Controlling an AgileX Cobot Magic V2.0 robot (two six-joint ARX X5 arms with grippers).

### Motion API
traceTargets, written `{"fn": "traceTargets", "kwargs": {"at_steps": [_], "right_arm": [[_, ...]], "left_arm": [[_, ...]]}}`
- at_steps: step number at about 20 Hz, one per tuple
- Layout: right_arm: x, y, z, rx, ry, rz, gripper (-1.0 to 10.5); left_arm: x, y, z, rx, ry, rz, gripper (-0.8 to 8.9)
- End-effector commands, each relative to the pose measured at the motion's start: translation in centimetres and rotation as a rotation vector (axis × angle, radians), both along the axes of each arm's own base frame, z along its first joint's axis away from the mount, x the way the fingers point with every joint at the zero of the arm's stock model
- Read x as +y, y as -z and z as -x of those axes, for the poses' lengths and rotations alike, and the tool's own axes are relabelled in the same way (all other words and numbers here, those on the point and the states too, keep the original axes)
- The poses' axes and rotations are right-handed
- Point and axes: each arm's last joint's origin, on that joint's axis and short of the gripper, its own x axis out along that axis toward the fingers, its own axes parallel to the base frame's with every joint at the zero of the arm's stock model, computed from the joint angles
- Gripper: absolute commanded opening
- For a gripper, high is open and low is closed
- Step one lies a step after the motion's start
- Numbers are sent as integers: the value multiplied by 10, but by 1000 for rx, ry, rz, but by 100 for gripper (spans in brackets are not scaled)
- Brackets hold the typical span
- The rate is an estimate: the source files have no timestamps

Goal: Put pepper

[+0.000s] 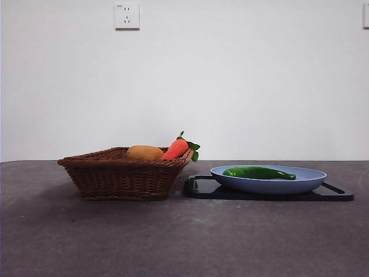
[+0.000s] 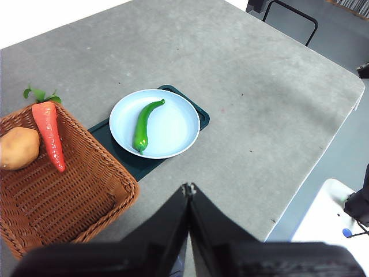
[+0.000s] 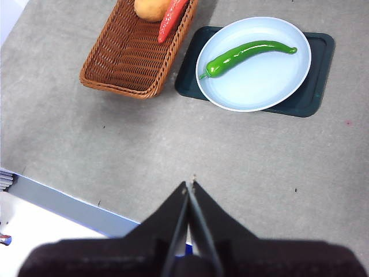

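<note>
The long glossy green pepper (image 1: 259, 172) lies on the pale blue plate (image 1: 311, 180), which sits on a dark tray (image 1: 337, 195). It also shows in the left wrist view (image 2: 142, 123) and in the right wrist view (image 3: 245, 55). My left gripper (image 2: 188, 189) is shut and empty, high above the table near the basket's corner. My right gripper (image 3: 191, 184) is shut and empty, high above bare table, well away from the plate (image 3: 271, 86). Neither gripper shows in the front view.
A brown wicker basket (image 1: 124, 179) stands left of the tray and holds a potato (image 1: 145, 153) and a red-orange carrot-like vegetable (image 1: 177, 148) with green leaves. A wall socket (image 1: 127, 16) is on the back wall. The table's edge (image 2: 314, 167) is near.
</note>
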Motion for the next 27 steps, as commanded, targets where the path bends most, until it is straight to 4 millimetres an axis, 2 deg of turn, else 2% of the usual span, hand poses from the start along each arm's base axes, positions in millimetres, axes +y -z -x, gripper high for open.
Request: {"fn": "traceTargets", "kwargs": {"at_steps": [1, 6, 8, 10, 13, 16, 18, 21, 24, 27], "right_arm": [[0, -3, 1, 4, 1, 1, 11], [0, -3, 0, 6, 2, 1, 11], [0, -3, 0, 6, 1, 1, 11], [0, -3, 0, 6, 1, 1, 11], [0, -3, 0, 6, 2, 1, 11], [0, -2, -1, 10, 1, 2, 11], [0, -2, -1, 10, 1, 2, 11], [0, -2, -1, 10, 2, 2, 11], [0, -2, -1, 10, 1, 2, 11], [0, -2, -1, 10, 2, 2, 11]], "left_arm": [[-2, -5, -1, -26, 11, 8, 6], [-1, -5, -1, -39, 11, 1, 6], [7, -11, -6, -128, -92, -20, 6], [22, -22, -11, -257, -215, 3, 6], [56, -40, 0, -433, -363, 79, 6], [82, -32, 18, -604, -520, 122, 6], [93, -10, 29, -727, -600, 106, 6], [106, 41, 40, -826, -778, 87, 8], [109, 95, 43, -822, -825, 82, 8], [111, 147, 40, -745, -844, 56, 8]]}}
